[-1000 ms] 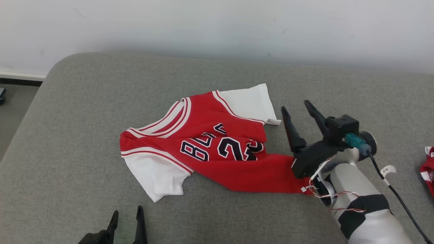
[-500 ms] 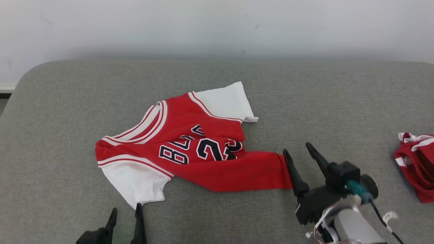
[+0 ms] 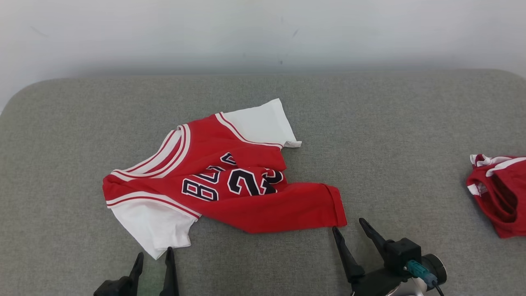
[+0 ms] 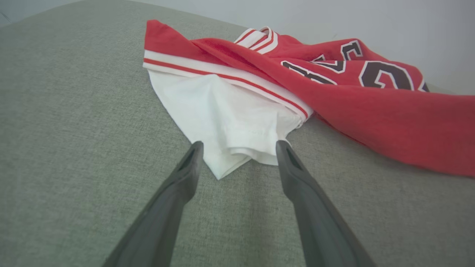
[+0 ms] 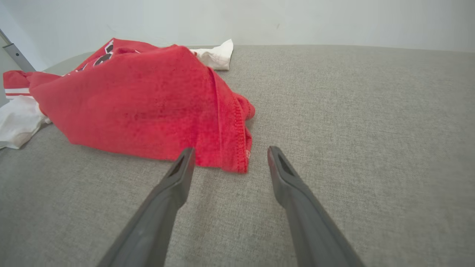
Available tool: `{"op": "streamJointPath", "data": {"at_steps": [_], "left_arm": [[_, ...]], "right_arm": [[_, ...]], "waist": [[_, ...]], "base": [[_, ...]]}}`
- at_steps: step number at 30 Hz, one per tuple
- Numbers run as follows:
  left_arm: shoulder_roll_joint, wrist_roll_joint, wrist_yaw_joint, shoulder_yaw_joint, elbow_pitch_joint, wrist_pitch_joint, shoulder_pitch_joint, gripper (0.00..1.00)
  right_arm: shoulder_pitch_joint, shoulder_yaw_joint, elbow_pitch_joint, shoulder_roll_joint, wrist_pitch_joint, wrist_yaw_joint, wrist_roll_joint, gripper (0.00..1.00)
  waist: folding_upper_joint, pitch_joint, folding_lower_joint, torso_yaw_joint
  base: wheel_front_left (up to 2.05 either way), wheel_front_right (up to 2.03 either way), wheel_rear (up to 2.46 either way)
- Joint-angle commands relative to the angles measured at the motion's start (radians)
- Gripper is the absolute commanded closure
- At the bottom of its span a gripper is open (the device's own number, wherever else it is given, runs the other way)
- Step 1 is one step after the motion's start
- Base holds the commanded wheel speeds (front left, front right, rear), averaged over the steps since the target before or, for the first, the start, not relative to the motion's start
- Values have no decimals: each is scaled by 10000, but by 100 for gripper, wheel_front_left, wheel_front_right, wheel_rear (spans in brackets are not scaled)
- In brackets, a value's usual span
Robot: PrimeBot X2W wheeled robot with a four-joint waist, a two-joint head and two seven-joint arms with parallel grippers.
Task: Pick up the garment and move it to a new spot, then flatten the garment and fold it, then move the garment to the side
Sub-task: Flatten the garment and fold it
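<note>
Garment [image 3: 222,181] is shown crumpled on the cushion [image 3: 390,123], apparently set down for flattening; left gripper [image 3: 154,253] and right gripper [image 3: 348,224] are held spread and empty at its near edge

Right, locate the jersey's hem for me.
Head view, lower right of centre: the hem lies on the cushion, just ahead of the open right hand.
</note>
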Motion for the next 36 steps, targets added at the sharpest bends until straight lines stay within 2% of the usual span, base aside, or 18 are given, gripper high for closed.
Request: {"op": "streamJointPath", "data": {"at_steps": [1,19,29,30,32,33,34,35,36], "left_arm": [[15,48,12,-35,4,-30,-80,0],[14,-49,111,-186,-5,-30,-310,0],[15,53,69,-208,-38,-30,-298,0],[15,58,72,-211,-40,-30,-288,0],[15,64,77,-213,-48,-30,-264,0],[15,64,74,-211,-52,-30,-260,0],[15,70,72,-215,-51,-30,-255,0],[14,76,72,-217,-55,-30,-246,0],[15,84,72,-206,-57,-30,-233,0]], "right_arm": [[-107,-27,136,55,0,8,-148,0],[-463,-1317,813,348,2,8,-1129,0],[-610,-1521,836,471,2,8,-1545,2],[-622,-1497,870,485,2,8,-1631,5],[-662,-1530,930,512,2,8,-1746,29],[-686,-1560,956,515,2,8,-1772,70],[-702,-1592,962,524,2,8,-1798,91],[-701,-1622,963,530,2,8,-1831,100],[-677,-1655,922,532,2,8,-1833,100]], "waist": [[-1,149,0,63],[-1,508,0,294],[-1,508,0,339],[-1,506,0,351],[-1,501,0,377],[-1,502,0,390],[-1,494,0,404],[-1,485,0,414],[-1,472,0,416]], "base": [[0,0,0],[0,0,0],[0,0,0],[0,0,0],[0,0,0],[0,0,0],[0,0,0],[0,0,0],[0,0,0]]}}
